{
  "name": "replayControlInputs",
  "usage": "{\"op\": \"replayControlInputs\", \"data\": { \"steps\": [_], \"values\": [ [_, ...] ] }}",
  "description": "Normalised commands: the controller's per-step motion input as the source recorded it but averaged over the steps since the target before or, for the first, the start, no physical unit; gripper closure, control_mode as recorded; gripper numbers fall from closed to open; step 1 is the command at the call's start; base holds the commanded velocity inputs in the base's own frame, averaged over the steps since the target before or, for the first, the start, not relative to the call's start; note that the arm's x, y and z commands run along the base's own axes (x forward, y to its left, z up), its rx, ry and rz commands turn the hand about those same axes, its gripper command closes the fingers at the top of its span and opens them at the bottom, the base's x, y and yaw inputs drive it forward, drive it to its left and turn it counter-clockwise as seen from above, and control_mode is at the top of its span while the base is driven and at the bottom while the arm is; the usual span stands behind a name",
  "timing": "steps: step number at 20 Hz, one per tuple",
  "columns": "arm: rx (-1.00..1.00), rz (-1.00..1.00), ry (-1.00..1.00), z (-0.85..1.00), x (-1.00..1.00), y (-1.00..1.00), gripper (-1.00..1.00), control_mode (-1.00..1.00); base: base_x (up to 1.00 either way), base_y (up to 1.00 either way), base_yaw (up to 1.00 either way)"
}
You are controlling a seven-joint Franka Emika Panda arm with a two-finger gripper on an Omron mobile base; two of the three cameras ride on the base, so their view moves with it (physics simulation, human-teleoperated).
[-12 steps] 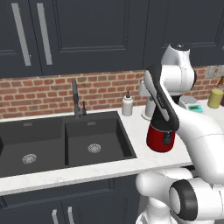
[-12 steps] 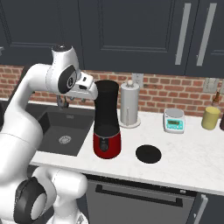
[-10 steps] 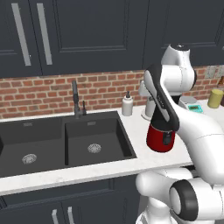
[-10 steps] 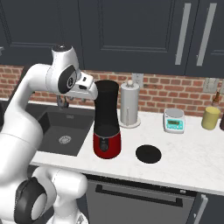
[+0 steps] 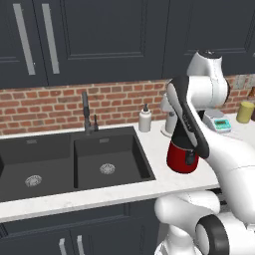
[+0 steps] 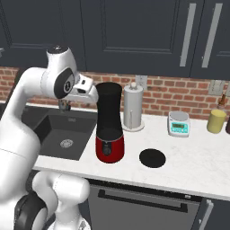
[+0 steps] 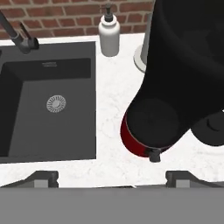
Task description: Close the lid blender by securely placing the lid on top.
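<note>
Right base view | your gripper (image 7: 111, 177), fingers apart and empty, hangs left of blender (image 6: 109, 123) | lid (image 6: 152, 158) lies lower right | swinging across risks clipping the jar.

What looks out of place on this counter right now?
The lid lies flat on the counter beside the blender instead of on its jar, which stands open. Nothing looks spilled or tipped.

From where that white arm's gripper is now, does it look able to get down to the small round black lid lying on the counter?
Probably yes. The round black lid lies flat on bare white counter, nothing on it. The open gripper sits high beside the tall black-jarred, red-based blender, which stands between them, so it would likely swing over or around.
</note>
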Motion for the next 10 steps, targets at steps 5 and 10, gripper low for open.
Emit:
{"op": "replayControlInputs", "data": {
  "steps": [5, 10],
  "values": [
    [-0.04, 0.00, -0.29, 0.00, -0.99, -0.26, -1.00, -1.00, 0.00, 0.00, 0.00],
    [-0.02, -0.06, -0.08, -0.10, -0.76, -0.63, -1.00, -1.00, 0.00, 0.00, 0.00]
  ]
}}
